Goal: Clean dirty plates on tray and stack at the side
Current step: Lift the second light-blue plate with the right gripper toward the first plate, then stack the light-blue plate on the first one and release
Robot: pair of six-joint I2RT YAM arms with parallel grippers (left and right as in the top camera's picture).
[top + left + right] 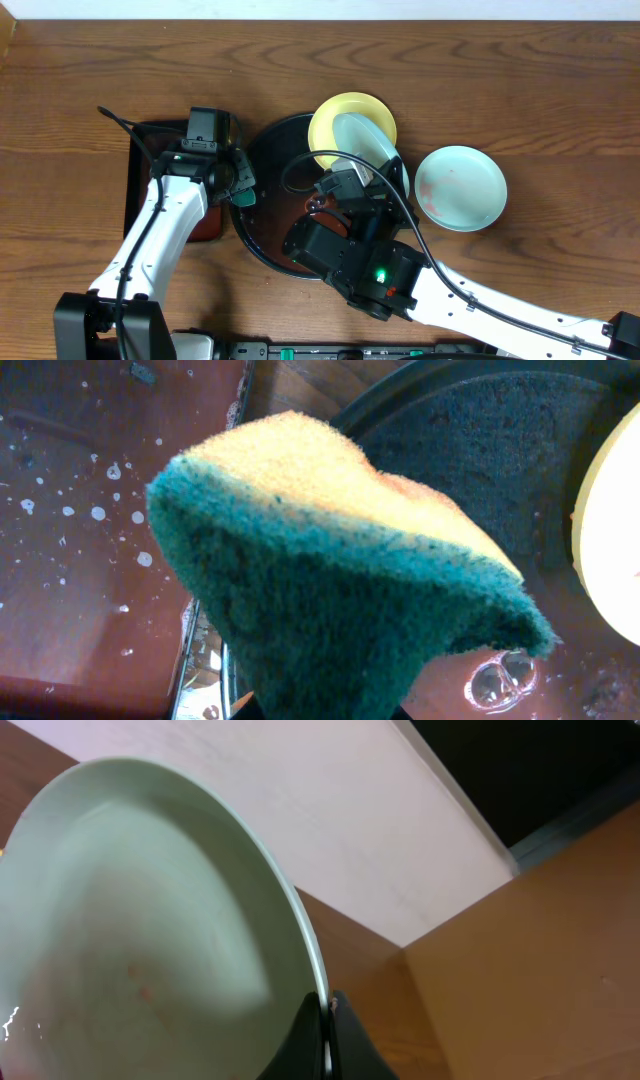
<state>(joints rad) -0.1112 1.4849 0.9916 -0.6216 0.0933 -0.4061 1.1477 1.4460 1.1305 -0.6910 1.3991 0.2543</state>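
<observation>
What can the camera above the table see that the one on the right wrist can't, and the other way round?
Only the overhead view shows the pale yellow round plate, a second mint-blue round plate on the wooden table, the large round black tray, and the left gripper holding a green sponge. Only the right wrist view shows, close up, the right gripper pinching the rim of a tilted mint-blue round plate, faint reddish specks on it, and a pale wall behind. Both show that tilted plate.
</observation>
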